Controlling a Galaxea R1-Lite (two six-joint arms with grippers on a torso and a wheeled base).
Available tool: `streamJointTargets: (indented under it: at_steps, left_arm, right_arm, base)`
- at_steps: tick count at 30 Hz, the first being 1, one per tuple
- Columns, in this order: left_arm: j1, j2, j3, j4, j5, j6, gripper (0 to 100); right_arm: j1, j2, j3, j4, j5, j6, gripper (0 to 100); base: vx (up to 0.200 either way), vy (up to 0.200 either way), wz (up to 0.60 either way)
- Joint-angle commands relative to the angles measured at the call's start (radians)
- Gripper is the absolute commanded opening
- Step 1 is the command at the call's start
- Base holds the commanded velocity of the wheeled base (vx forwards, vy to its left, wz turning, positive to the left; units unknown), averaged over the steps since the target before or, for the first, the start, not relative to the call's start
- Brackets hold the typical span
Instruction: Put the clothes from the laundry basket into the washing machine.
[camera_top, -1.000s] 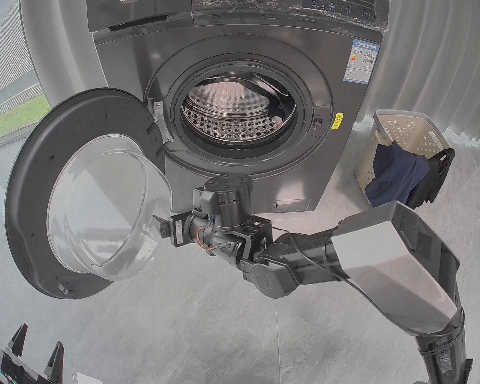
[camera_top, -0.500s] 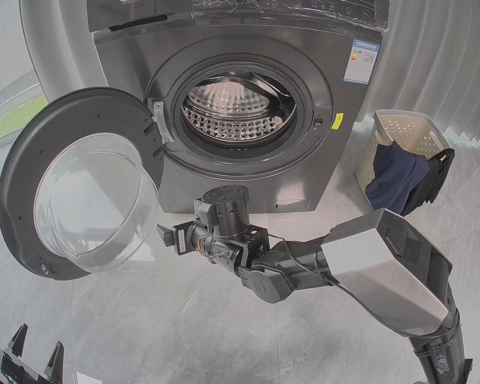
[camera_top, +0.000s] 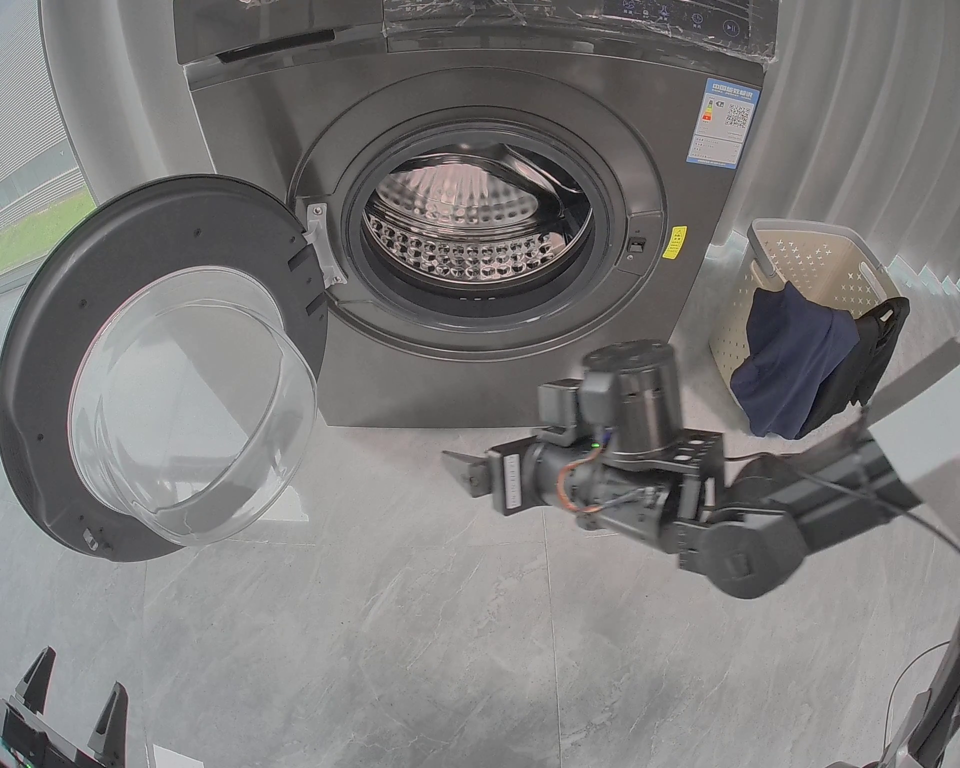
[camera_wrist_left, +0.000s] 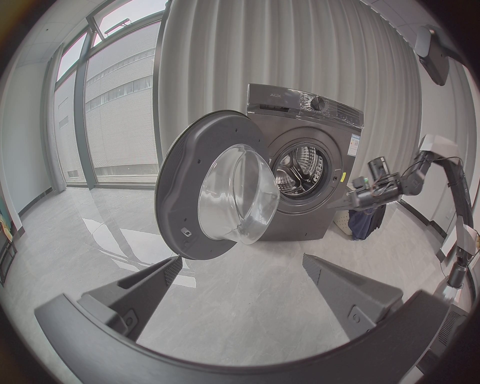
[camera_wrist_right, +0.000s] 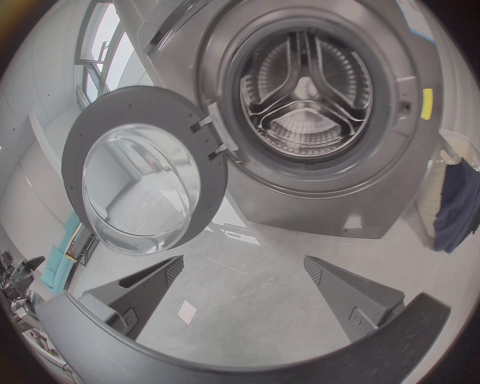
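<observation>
The right gripper is hovering, fingers wide, well apart from the clothes. They are draping over the laundry basket.

One washing machine, one basket, two garments.

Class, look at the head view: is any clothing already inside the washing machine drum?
No, the drum shows only bare metal, while the clothes hang over the laundry basket.
</observation>
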Motion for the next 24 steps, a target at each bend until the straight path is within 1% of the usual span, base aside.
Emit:
streamJointTargets:
  at_steps: [1, 2, 4, 8, 9, 10, 11, 14, 15, 16, 17, 19, 22, 23, 24]
  left_arm:
    - [-0.001, -0.016, 0.018, -0.001, 0.000, 0.002, 100]
    - [-0.001, -0.016, 0.018, -0.001, 0.000, 0.004, 100]
    - [0.001, -0.016, 0.018, 0.001, 0.000, 0.004, 100]
    - [-0.001, -0.016, 0.018, 0.001, 0.000, 0.006, 100]
    - [-0.001, -0.016, 0.018, 0.001, 0.000, 0.006, 100]
    - [-0.001, -0.016, 0.018, -0.001, 0.000, 0.004, 100]
    - [-0.001, -0.016, 0.018, -0.001, 0.000, 0.006, 100]
    - [-0.001, -0.016, 0.018, -0.001, 0.000, 0.006, 100]
    - [-0.001, -0.016, 0.016, -0.001, 0.000, 0.006, 100]
    - [-0.001, -0.016, 0.016, -0.001, 0.000, 0.006, 100]
    - [-0.001, -0.016, 0.018, -0.001, 0.000, 0.007, 100]
    - [-0.001, -0.016, 0.018, 0.001, -0.001, 0.007, 100]
    - [-0.001, -0.016, 0.018, 0.001, 0.000, 0.006, 100]
    - [-0.001, -0.016, 0.018, -0.001, 0.000, 0.006, 100]
    - [-0.001, -0.016, 0.018, 0.001, 0.000, 0.004, 100]
  right_arm:
    - [-0.197, -0.684, 0.609, -0.066, -0.013, -0.026, 100]
    - [-0.229, -0.771, 0.678, -0.064, -0.030, -0.030, 100]
    - [-0.271, -0.866, 0.755, -0.061, -0.040, -0.032, 100]
    - [-0.361, -1.030, 0.879, -0.060, -0.043, -0.035, 100]
    - [-0.396, -1.083, 0.916, -0.057, -0.042, -0.036, 100]
    - [-0.419, -1.115, 0.944, -0.055, -0.042, -0.044, 100]
    - [-0.459, -1.168, 0.997, -0.055, -0.040, -0.061, 100]
    - [-0.559, -1.297, 1.134, -0.054, -0.014, -0.102, 100]
    - [-0.580, -1.336, 1.144, -0.038, -0.001, -0.104, 100]
    - [-0.580, -1.336, 1.144, -0.038, -0.001, -0.104, 100]
    - [-0.631, -1.448, 1.144, 0.054, 0.041, -0.098, 100]
    - [-0.680, -1.573, 1.144, 0.150, 0.070, -0.104, 100]
    - [-0.722, -1.728, 1.143, 0.316, 0.119, -0.110, 100]
    - [-0.725, -1.738, 1.143, 0.325, 0.121, -0.110, 100]
    - [-0.737, -1.810, 1.143, 0.391, 0.141, -0.113, 100]
  base:
    - [0.000, 0.000, 0.00]
    - [0.000, 0.000, 0.00]
    - [0.000, 0.000, 0.00]
    - [0.000, 0.000, 0.00]
    - [0.000, 0.000, 0.00]
    - [0.000, 0.000, 0.00]
    - [0.000, 0.000, 0.00]
    - [0.000, 0.000, 0.00]
    - [0.000, 0.000, 0.00]
    - [0.000, 0.000, 0.00]
    - [0.000, 0.000, 0.00]
    - [0.000, 0.000, 0.00]
    - [0.000, 0.000, 0.00]
    - [0.000, 0.000, 0.00]
    - [0.000, 0.000, 0.00]
